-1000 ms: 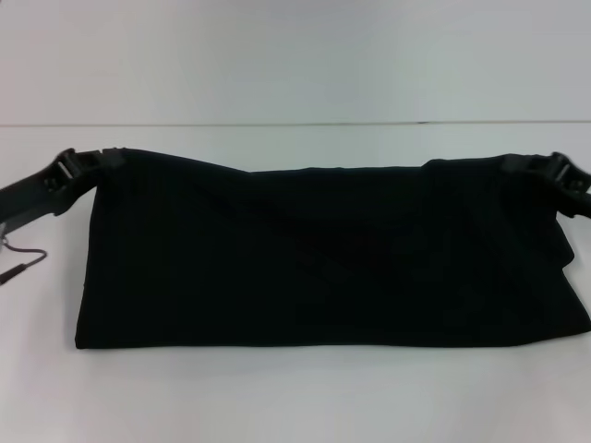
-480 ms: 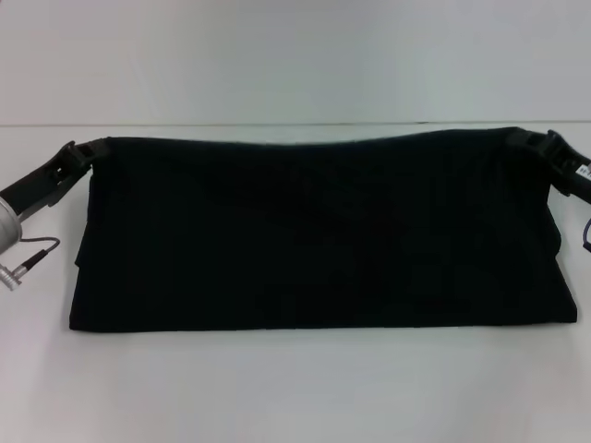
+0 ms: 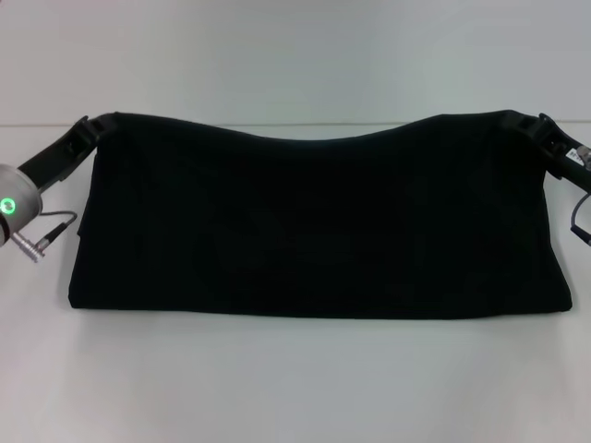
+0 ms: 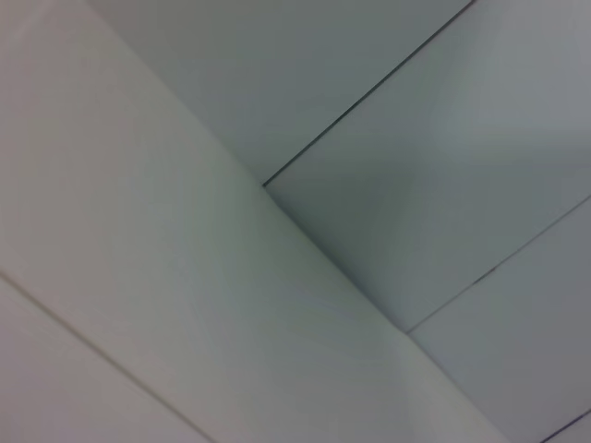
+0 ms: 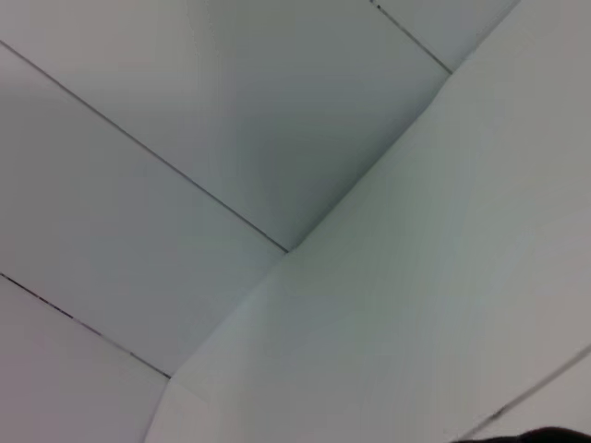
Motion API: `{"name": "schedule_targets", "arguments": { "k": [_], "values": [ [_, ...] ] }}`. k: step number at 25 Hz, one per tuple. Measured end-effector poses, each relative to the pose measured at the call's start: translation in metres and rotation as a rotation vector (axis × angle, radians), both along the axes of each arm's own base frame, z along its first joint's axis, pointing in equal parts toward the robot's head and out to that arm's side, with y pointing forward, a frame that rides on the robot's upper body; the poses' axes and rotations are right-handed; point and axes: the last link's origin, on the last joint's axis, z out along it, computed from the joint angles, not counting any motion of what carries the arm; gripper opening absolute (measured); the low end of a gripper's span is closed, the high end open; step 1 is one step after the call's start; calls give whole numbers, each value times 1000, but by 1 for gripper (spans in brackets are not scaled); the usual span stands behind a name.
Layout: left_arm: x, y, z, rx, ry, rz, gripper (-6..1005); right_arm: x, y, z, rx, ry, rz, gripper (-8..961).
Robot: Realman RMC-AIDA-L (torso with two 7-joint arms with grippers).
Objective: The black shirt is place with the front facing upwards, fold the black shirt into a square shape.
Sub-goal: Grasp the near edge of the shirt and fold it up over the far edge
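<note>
The black shirt (image 3: 314, 221) is a wide dark band of cloth across the white table (image 3: 295, 388) in the head view, and no lettering shows on it. Its near edge rests on the table. Its far edge is held up at both ends and sags in the middle. My left gripper (image 3: 95, 123) is shut on the far left corner. My right gripper (image 3: 534, 122) is shut on the far right corner. Both wrist views show pale panels with thin seams, and a small dark sliver shows in the bottom right corner of the right one.
A grey wrist section with a green light (image 3: 11, 205) and a loose cable (image 3: 46, 229) sit left of the shirt. A thin cable (image 3: 577, 221) hangs by the right arm. A seam line (image 3: 295, 124) runs along the back of the table.
Both grippers have moved away from me and slightly outward, carrying the shirt's far edge. The cloth now spreads smoother, and its near edge has slid a little back.
</note>
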Motion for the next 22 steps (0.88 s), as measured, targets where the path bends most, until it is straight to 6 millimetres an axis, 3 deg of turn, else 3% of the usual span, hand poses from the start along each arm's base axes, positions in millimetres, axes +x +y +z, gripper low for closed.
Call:
{"name": "schedule_targets", "arguments": {
  "k": [7,21,22],
  "values": [
    [5,11,2,32,20,17,34,-3,8,2,13,-18,-13,72],
    [17,22,-29,68,152,57,34,-10,29,-5,90,-247,-33,191],
    [18,22,-32,75,158,54,70,-10,30,-5,98,-253,-35,202]
  ]
}}
